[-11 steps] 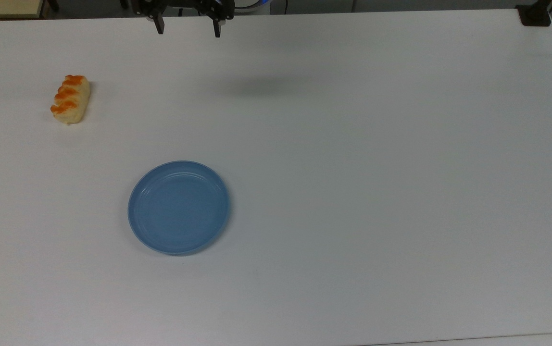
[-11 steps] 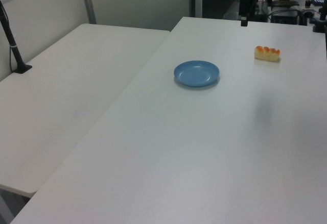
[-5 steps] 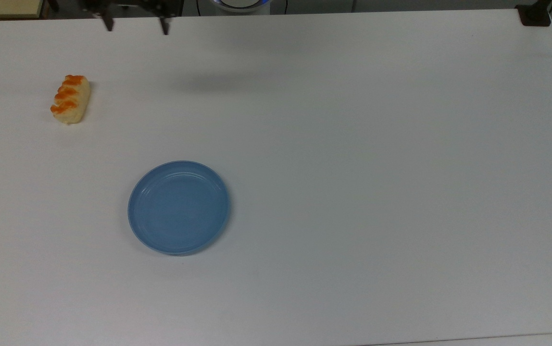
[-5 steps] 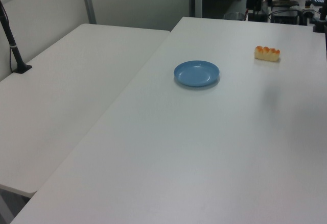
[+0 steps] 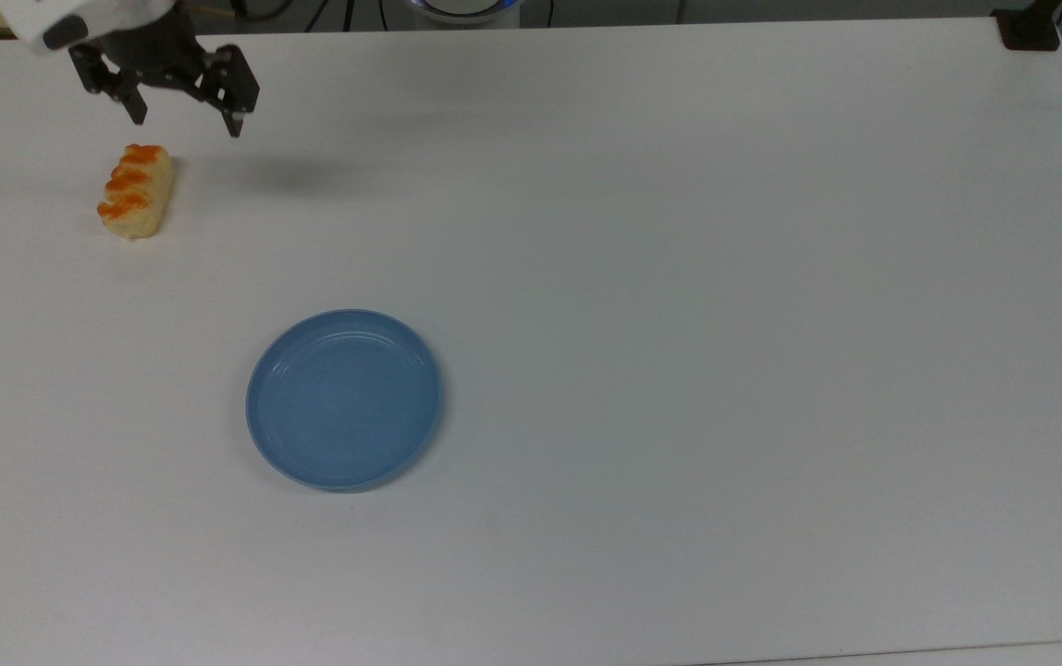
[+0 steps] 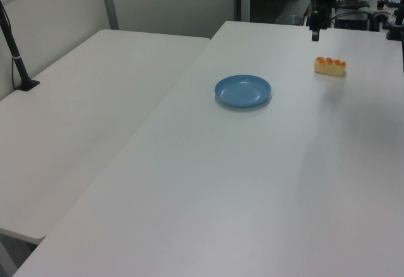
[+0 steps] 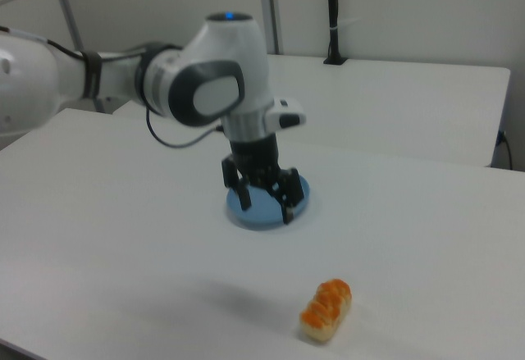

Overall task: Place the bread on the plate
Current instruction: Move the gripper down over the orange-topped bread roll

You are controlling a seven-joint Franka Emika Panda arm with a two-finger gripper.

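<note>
The bread (image 5: 134, 190), a pale bun with orange glazed patches, lies on the white table at the top view's left; it also shows as the bread (image 6: 330, 66) and the bread (image 7: 326, 310). The blue plate (image 5: 344, 399) sits bare near the table's middle, seen too as the plate (image 6: 243, 91) and, partly behind the fingers, the plate (image 7: 264, 212). My gripper (image 5: 186, 123) hangs open and bare above the table, just up and right of the bread in the top view. In the other views the gripper (image 7: 266, 209) and the gripper (image 6: 314, 35) stand apart from the bread.
A second white table (image 6: 76, 113) adjoins on the left view's left, with a black post (image 6: 16, 56) clamped on it. A black clamp base (image 5: 1029, 28) sits at the top view's far right corner. Wide bare tabletop (image 5: 725, 324) surrounds the plate.
My gripper has swung left along the far edge in the top view and come down toward the bread, staying open. Bread and plate have not moved.
</note>
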